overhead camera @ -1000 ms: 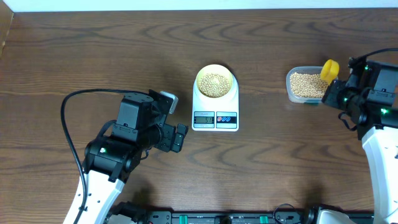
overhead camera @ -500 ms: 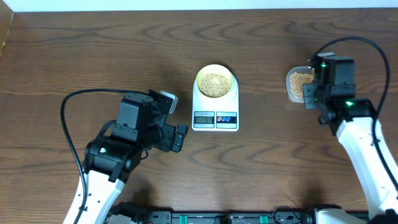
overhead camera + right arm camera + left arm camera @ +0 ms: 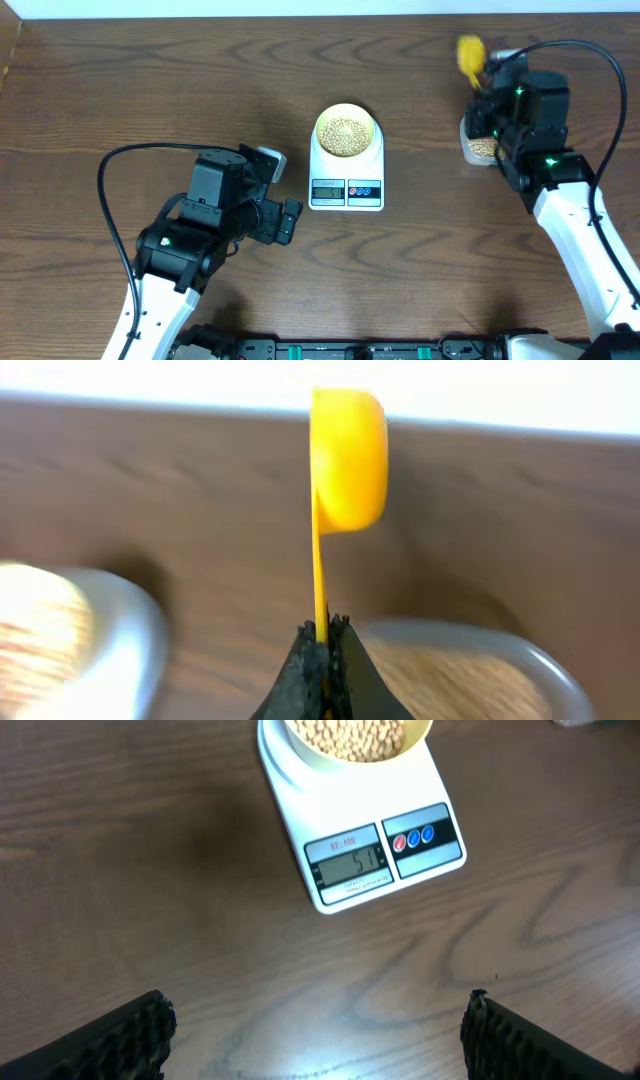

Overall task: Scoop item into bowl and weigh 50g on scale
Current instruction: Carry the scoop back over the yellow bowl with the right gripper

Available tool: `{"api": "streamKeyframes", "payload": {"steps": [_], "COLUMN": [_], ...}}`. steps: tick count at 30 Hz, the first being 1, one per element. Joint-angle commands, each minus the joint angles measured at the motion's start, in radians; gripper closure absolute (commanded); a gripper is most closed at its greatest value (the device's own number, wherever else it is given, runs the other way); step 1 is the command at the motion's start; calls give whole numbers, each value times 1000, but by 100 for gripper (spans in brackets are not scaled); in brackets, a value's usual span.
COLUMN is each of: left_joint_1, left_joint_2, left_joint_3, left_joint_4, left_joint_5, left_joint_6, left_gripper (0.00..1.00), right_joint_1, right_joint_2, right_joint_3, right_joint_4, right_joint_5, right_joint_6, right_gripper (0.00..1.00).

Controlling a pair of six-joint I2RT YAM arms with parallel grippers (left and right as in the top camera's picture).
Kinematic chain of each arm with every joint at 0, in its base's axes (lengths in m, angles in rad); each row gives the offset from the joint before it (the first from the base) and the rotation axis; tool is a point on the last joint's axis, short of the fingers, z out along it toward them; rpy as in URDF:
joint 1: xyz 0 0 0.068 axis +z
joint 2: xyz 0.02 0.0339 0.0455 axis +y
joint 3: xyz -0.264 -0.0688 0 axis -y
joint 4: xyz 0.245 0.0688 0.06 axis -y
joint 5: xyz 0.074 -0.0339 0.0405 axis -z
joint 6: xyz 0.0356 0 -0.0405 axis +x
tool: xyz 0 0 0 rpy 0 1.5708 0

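The pale-yellow bowl stands on the white scale at mid-table and holds tan beans. In the left wrist view the scale shows a reading of about 51 under the bowl. My left gripper is open and empty, held up over the table just left of the scale. My right gripper is shut on the handle of a yellow scoop, held up over the clear container of beans. The scoop is turned on its side above the jaws.
The clear plastic container lies blurred below the right gripper, at the table's right. A black cable loops left of the left arm. The table's far edge runs just behind the scoop.
My right arm has swung over the container. The scoop has gone from the container's right side to above its far left corner. The left arm, bowl and scale have not moved.
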Motion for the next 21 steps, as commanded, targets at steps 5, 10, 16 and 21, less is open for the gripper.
{"api": "streamKeyframes", "payload": {"steps": [5, 10, 16, 21], "left_joint_1": [-2, -2, -2, -2], "left_joint_2": [-1, -1, -1, -1], "left_joint_3": [0, 0, 0, 0], "left_joint_4": [1, 1, 1, 1], "left_joint_5": [-10, -10, -10, -10], "left_joint_6": [2, 2, 2, 2], "left_gripper": [6, 6, 7, 7], "right_joint_1": [116, 225, 301, 325], "right_joint_2": [69, 153, 198, 200], "right_joint_3": [16, 16, 16, 16], "right_joint_4": [150, 142, 122, 16], "right_joint_5": [-413, -393, -277, -232], "right_joint_6": [87, -29, -103, -217], "right_gripper": [99, 99, 99, 99]}}
